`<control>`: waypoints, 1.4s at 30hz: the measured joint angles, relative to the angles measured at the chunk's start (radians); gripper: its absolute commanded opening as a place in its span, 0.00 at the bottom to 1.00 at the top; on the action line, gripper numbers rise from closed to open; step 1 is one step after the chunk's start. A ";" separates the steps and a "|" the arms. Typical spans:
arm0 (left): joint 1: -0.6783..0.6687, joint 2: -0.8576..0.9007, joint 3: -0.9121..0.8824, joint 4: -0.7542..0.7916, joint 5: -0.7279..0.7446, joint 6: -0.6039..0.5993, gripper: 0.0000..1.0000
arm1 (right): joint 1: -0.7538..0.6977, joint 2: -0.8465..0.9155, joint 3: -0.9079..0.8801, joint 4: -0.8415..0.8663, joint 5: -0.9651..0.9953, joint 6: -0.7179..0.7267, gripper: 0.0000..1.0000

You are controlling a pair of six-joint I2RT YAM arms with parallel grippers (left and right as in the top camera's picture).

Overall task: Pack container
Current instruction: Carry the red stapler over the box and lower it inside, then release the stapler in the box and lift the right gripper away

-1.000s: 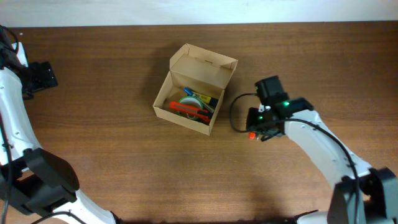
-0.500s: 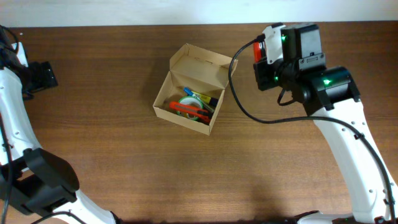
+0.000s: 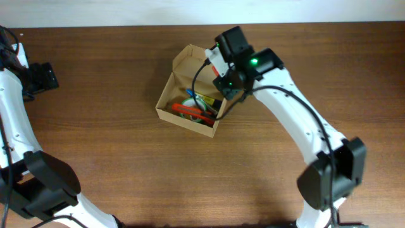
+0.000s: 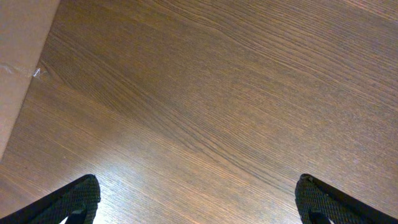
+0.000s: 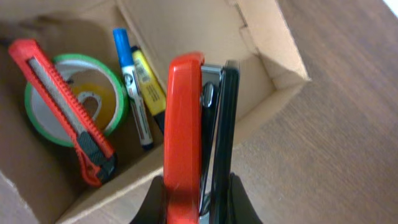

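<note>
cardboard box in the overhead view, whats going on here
The right gripper is shut on a red and black stapler, holding it over the rim of the open container. The container already holds a red utility knife, a green tape roll, a blue marker and a yellow marker. The left gripper is open over the table, far off to the side, holding nothing.

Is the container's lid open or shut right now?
Open. The flap stands back off the container, and the red cutter, tape roll and markers show inside.
</note>
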 measured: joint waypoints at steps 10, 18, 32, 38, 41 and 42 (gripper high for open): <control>0.000 0.000 0.000 0.000 0.000 0.000 1.00 | 0.135 0.060 0.051 -0.012 0.079 -0.212 0.03; 0.000 0.000 0.000 0.000 0.000 0.000 1.00 | 0.192 0.126 0.052 0.000 0.089 -0.269 0.03; 0.000 0.000 0.000 0.000 0.000 0.000 1.00 | 0.192 0.239 0.052 -0.002 0.080 -0.272 0.03; 0.000 0.000 0.000 0.000 0.001 0.000 1.00 | 0.191 0.265 0.052 -0.006 0.050 -0.254 0.04; 0.000 0.000 0.000 0.000 0.000 0.000 1.00 | 0.191 0.269 0.052 -0.006 0.040 -0.250 0.03; 0.000 0.000 0.000 0.000 0.001 0.000 1.00 | 0.191 0.269 0.052 -0.006 0.039 -0.250 0.03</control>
